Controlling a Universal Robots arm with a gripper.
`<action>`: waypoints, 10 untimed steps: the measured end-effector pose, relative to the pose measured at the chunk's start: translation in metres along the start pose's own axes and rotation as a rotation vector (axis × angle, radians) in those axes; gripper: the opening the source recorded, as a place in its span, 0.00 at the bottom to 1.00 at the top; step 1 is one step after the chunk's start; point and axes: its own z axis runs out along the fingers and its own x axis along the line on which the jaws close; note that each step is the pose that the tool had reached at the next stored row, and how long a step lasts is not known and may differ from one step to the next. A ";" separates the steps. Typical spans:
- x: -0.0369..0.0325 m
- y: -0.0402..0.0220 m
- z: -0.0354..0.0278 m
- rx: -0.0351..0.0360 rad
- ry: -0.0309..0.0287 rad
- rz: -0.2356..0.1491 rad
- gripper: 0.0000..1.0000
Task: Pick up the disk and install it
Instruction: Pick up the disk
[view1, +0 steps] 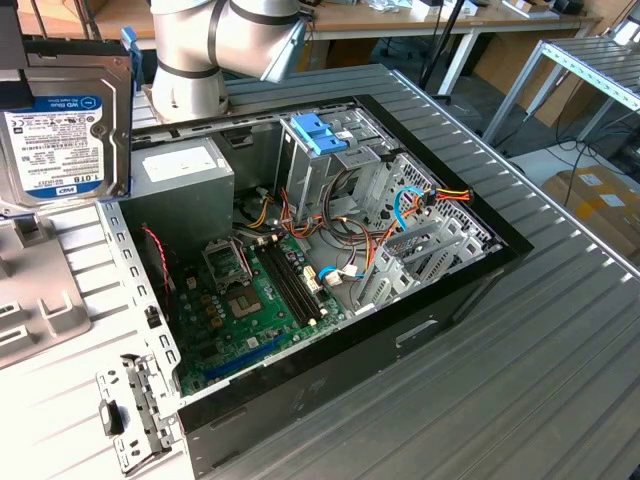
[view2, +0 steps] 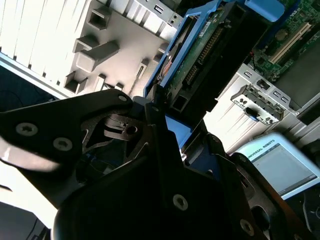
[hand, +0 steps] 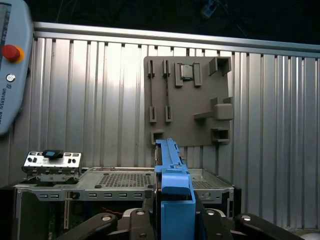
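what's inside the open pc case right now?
Green motherboard, grey power supply, metal drive cage topped by a blue latch, loose cables. Cage walls hide its bays. The disk is outside the case, held in the end effector.

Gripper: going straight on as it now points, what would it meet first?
Probably the grey fixture plate on the ribbed table, reached first by the disk that the gripper holds; depth is unclear.

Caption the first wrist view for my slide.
The gripper holds the blue-framed disk edge-on, with the ribbed table and a grey fixture plate beyond.
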 end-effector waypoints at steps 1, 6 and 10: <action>0.0011 -0.0008 -0.0002 -0.0001 0.0001 0.000 0.37; 0.0053 -0.0038 -0.0007 0.0000 0.0001 0.000 0.37; 0.0096 -0.0069 -0.0012 0.0000 0.0000 0.000 0.37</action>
